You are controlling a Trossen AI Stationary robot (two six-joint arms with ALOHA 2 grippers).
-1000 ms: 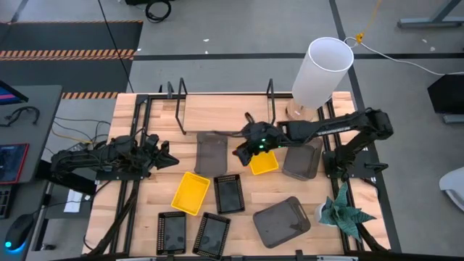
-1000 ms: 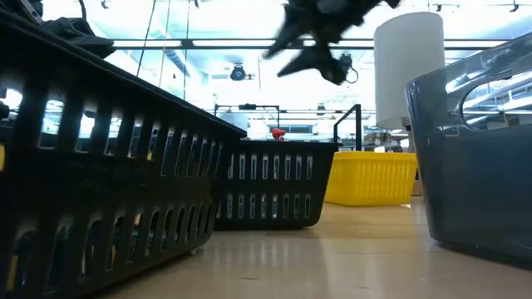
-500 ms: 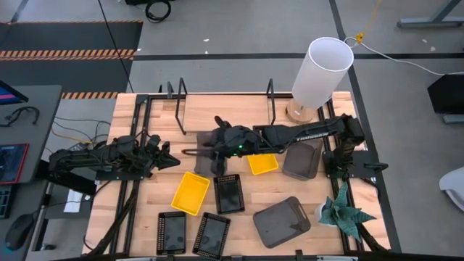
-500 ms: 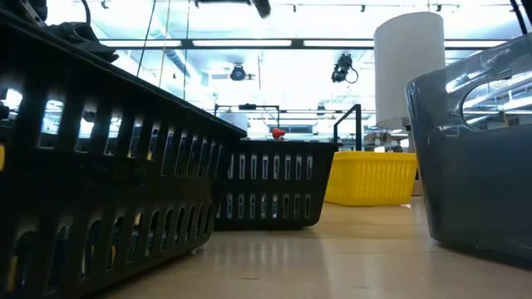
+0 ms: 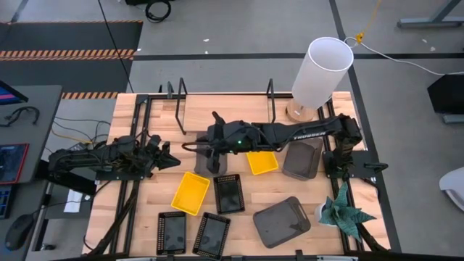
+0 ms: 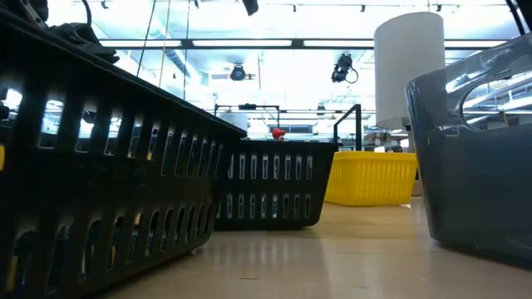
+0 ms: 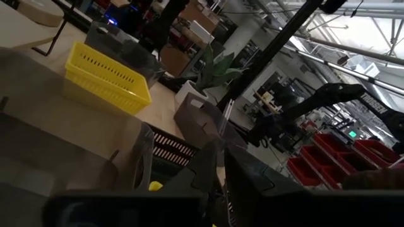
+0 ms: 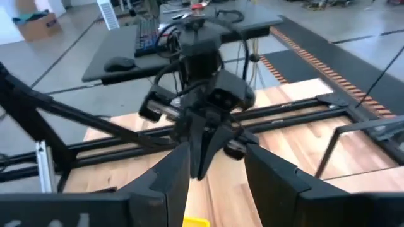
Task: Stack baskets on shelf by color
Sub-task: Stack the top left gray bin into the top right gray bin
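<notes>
In the high view my right gripper (image 5: 212, 139) reaches far toward the table's left and hovers open above a dark grey basket (image 5: 203, 162) lying on the wood board. Its wrist view shows the open right gripper (image 8: 218, 183) facing my left arm. My left gripper (image 5: 172, 161) waits shut near the left side, also seen as the left gripper (image 8: 202, 161) from the right wrist. Two yellow baskets (image 5: 191, 193) (image 5: 262, 162), black baskets (image 5: 228, 193) (image 5: 172, 232) (image 5: 212, 233) and grey baskets (image 5: 302, 159) (image 5: 281, 221) rest on the table. The shelf (image 5: 270, 98) stands along the far edge.
A tall white cylinder (image 5: 321, 71) stands at the far right corner and a green plant (image 5: 344, 212) at the near right. In the low view a black basket (image 6: 100, 166) and a grey basket (image 6: 482, 166) fill the foreground. Bare board lies between the shelf uprights.
My right gripper has swung from above the yellow basket near the table's middle toward the table's left, ending above the dark grey basket. It has also risen, leaving only a tip at the top of the low view. No basket has moved.
</notes>
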